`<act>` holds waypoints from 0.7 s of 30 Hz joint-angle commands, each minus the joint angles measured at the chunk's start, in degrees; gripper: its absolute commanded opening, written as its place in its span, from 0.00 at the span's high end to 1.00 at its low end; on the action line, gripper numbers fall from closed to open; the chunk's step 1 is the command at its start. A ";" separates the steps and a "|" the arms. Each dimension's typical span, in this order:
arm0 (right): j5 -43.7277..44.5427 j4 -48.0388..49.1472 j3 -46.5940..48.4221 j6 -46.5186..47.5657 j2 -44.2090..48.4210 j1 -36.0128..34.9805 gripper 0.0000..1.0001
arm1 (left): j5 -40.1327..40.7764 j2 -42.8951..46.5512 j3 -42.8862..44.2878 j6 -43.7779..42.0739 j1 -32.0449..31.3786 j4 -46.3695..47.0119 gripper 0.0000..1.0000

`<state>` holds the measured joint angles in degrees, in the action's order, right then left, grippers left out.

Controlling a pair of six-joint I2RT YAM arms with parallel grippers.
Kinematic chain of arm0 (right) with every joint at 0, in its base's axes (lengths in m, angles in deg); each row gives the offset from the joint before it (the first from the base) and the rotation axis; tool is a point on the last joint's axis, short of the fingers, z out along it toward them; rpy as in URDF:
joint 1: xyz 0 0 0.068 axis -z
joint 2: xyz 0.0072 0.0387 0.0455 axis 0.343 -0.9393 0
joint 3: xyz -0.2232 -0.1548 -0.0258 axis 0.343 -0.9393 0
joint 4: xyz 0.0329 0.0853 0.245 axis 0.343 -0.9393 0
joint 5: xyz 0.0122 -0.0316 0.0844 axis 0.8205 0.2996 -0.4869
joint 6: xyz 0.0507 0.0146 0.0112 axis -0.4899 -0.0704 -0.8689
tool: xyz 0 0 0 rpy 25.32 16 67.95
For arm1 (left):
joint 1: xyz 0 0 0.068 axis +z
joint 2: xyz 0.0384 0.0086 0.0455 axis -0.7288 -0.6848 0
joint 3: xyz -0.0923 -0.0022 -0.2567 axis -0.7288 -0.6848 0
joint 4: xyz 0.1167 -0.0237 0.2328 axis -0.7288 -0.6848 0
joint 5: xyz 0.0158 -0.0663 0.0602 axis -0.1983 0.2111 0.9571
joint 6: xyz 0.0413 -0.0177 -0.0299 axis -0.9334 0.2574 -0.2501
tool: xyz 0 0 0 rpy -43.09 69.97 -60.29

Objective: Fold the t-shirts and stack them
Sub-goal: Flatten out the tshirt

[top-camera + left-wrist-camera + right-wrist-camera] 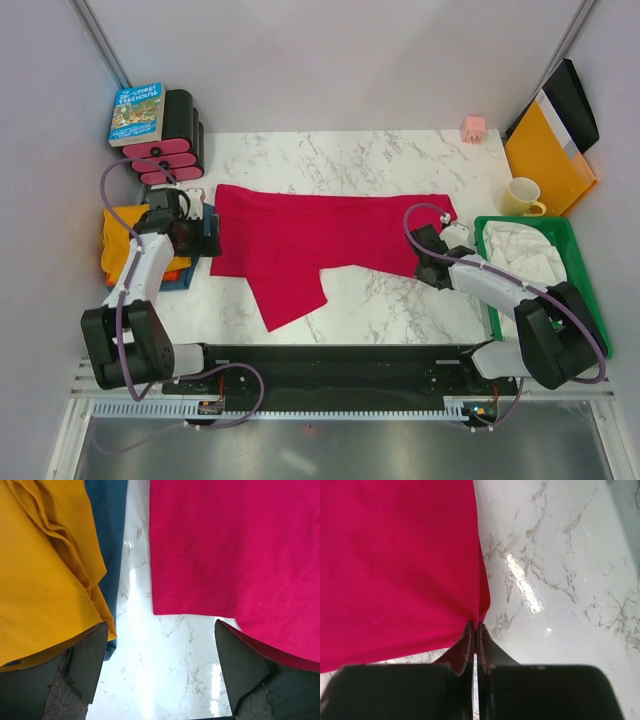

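A crimson red t-shirt (330,240) lies spread across the marble table (380,160), one sleeve pointing toward the near edge. At the table's left edge an orange t-shirt (122,240) lies bunched on a dark blue t-shirt (208,232). My left gripper (205,240) hovers open over the bare strip between them. In the left wrist view it (160,630) has the orange shirt (45,570) and blue shirt (110,530) on its left and the red shirt (235,550) on its right. My right gripper (476,625) is shut on the red shirt's (395,565) right hem corner.
A green tray (582,280) holding white cloth (525,255) stands at the right. Behind it are a yellow mug (523,196) and an orange-yellow folder (545,155). A small pink object (473,127) sits at the back. A book (137,112) and black-and-pink rolls (175,150) occupy the back left.
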<state>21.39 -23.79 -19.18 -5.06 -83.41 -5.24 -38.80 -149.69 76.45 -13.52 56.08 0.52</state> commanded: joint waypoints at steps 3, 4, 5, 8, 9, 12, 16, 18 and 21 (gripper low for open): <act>2.11 -2.06 0.85 1.02 0.98 -0.45 1.00 | 2.12 -8.45 -0.28 -3.83 -0.07 0.71 0.09; 2.11 -1.97 0.85 0.93 0.90 -0.54 1.00 | 2.29 -10.38 -0.10 -3.57 -0.07 1.16 0.10; 2.20 -1.97 0.85 0.93 0.90 -0.63 1.00 | 2.12 -11.44 -0.01 -3.31 0.02 1.42 0.13; 2.29 -1.97 0.76 1.10 0.90 -0.80 1.00 | 2.12 -13.64 -0.28 -2.61 0.02 3.61 0.19; 2.29 -1.97 0.67 1.10 0.98 -0.89 1.00 | 1.68 -14.00 -0.36 -2.43 0.02 4.32 0.19; 2.46 -1.97 0.58 1.37 0.98 -0.98 1.00 | -0.07 -16.28 -0.54 -2.08 0.02 5.20 0.25; 2.73 -1.97 0.67 1.54 0.81 -0.98 1.00 | -0.43 -18.30 -0.80 -1.29 0.02 6.52 0.27; 2.73 -1.97 0.76 1.72 0.72 -0.98 1.00 | -0.87 -19.18 -0.80 -1.11 0.02 6.52 0.28; 2.99 -1.97 1.02 1.81 0.37 -0.98 1.00 | -2.27 -19.71 -1.24 -1.54 0.02 6.17 0.34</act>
<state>22.42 -24.62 -19.18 -3.88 -83.30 -6.02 -38.43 -168.70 75.75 -14.79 56.08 4.96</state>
